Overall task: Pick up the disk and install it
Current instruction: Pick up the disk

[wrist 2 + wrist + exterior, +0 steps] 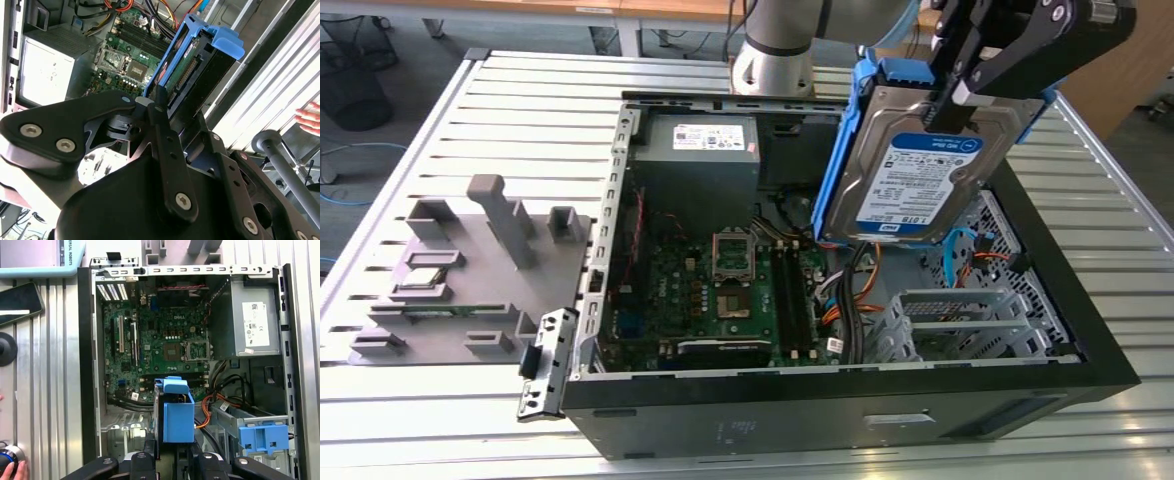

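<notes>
Silver-metal rectangular disk in a bright blue frame is hanging above the open black computer case, your black gripper's jaws clamping on it; you are holding it lifted, not yet installed.

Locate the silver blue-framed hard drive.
The silver drive hangs roughly upright in the black gripper at the exterior view's right, above the open black computer case.

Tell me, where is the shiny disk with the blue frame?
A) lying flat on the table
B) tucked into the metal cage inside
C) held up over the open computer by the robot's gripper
C: the gripper clamps the disk by its upper edge, holding it in the air above the open computer case.
</notes>
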Robot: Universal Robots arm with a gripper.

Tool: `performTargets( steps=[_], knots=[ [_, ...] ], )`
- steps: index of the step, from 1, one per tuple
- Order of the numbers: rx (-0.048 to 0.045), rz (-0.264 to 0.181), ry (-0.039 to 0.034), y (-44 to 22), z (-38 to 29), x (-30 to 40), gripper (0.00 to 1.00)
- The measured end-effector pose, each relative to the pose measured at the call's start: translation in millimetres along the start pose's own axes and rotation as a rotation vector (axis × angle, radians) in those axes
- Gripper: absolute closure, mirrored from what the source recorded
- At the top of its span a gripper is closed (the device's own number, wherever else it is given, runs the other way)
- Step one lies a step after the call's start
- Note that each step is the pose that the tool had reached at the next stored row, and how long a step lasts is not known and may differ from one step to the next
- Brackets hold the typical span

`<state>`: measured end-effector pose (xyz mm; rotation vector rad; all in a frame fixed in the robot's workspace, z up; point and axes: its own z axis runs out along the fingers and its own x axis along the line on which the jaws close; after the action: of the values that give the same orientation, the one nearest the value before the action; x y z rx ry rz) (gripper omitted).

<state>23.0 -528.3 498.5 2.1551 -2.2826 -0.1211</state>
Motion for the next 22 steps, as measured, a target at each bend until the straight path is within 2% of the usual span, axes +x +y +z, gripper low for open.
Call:
performTargets(
  steps=[7, 16, 22],
  knots=[
    [0.0, 0.0, 0.0003, -1.1, 0.1, 0.0, 0.65],
    [0.0, 0.0, 0.0047, -12.9, 0.5, 0.0, 0.65],
    [0.0, 0.0, 0.0057, -17.9, 1.7, 2.0, 0.65]
  ],
)
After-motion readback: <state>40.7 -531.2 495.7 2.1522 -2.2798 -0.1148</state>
